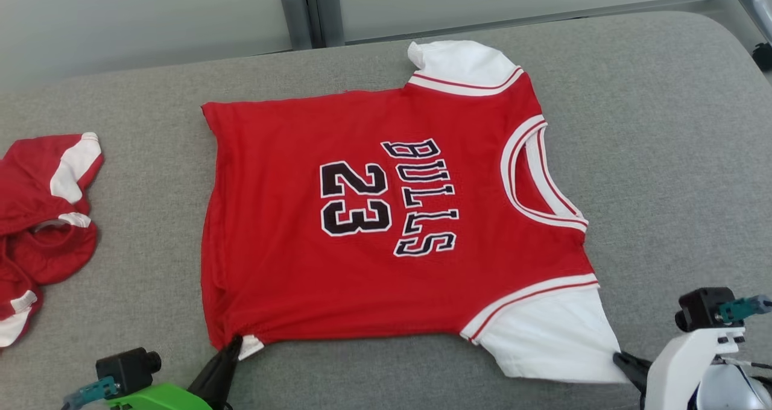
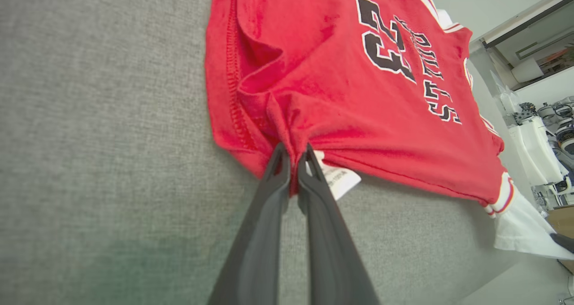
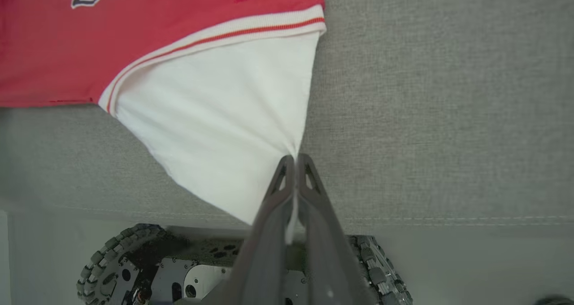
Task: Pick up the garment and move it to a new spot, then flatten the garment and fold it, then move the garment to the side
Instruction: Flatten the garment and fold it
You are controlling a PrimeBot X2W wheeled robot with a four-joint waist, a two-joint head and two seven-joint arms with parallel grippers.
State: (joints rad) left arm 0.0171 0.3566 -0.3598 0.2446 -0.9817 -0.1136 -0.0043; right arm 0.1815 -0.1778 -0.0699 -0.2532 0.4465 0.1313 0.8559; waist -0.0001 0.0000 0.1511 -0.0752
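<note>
- The red jersey (image 1: 386,217) lies spread face up on the grey cushion (image 1: 663,157), number and lettering showing. Its collar points to the robot's right, its hem to the left, and its near side runs close to the cushion's front edge.
- A second red garment (image 1: 42,217) sits crumpled well apart at the far left, touching nothing.
- The jersey looks like thin, soft knit: light, limp, with no stiffness of its own. I would expect it to sag and bunch wherever it is not held, and to drag a little on the rough cushion weave.
- The best places to hold it are the corners, pinching through both layers so front and back travel together. One pinch alone would let it swing and crumple.
- The left gripper (image 2: 293,154) is clamped on the near hem corner. Red cloth gathers into a pleat between its fingers, and a white label (image 2: 338,179) pokes out just beside them.
- The right gripper (image 3: 293,159) is closed tight on the outer corner of the near white sleeve (image 1: 549,331), which pulls to a point at the fingertips.
- Both arms sit low at the front edge, fingers reaching forward and tilted down toward the cushion, well apart from each other, with the near side of the jersey between them.
- The cloth near the left pinch is wrinkled, so I judge the flattening unfinished.
</note>
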